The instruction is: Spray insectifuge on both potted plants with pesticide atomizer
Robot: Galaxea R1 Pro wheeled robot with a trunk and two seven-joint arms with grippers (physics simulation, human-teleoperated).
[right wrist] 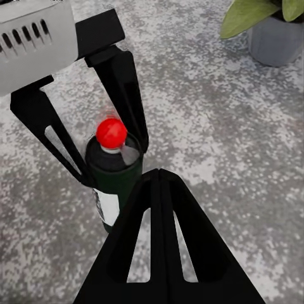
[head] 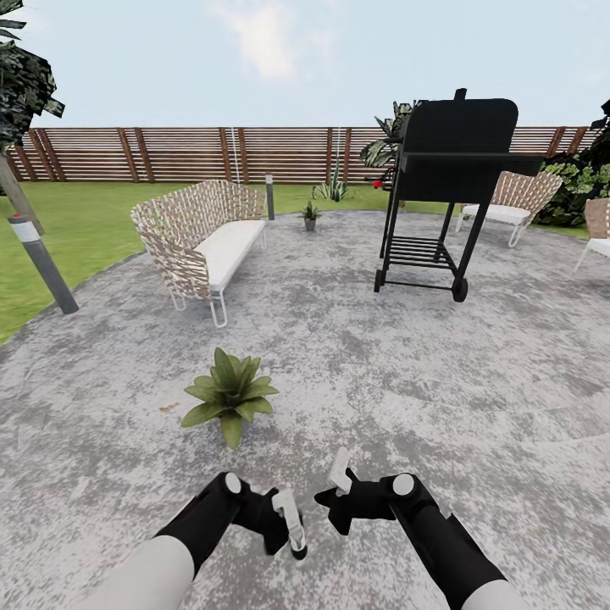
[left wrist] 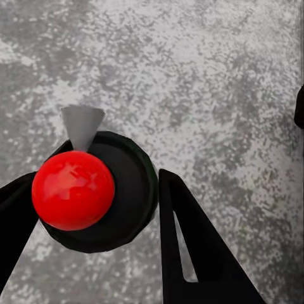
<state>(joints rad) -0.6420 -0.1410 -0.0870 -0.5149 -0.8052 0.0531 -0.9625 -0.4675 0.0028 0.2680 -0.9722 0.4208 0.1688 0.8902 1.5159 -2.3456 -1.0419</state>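
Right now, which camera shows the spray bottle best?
The right wrist view: the pesticide atomizer stands whole there, red cap, dark body, label, between the left gripper fingers. The left wrist view looks straight down on its red top. The head view shows it tiny.

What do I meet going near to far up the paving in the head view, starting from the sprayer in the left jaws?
pesticide atomizer → near potted plant → wicker bench → far potted plant → fence

The paving [head: 356, 356] looks rough, speckled grey stone; the pesticide atomizer [left wrist: 101, 193] has a glossy red knob on a dark, smooth body.
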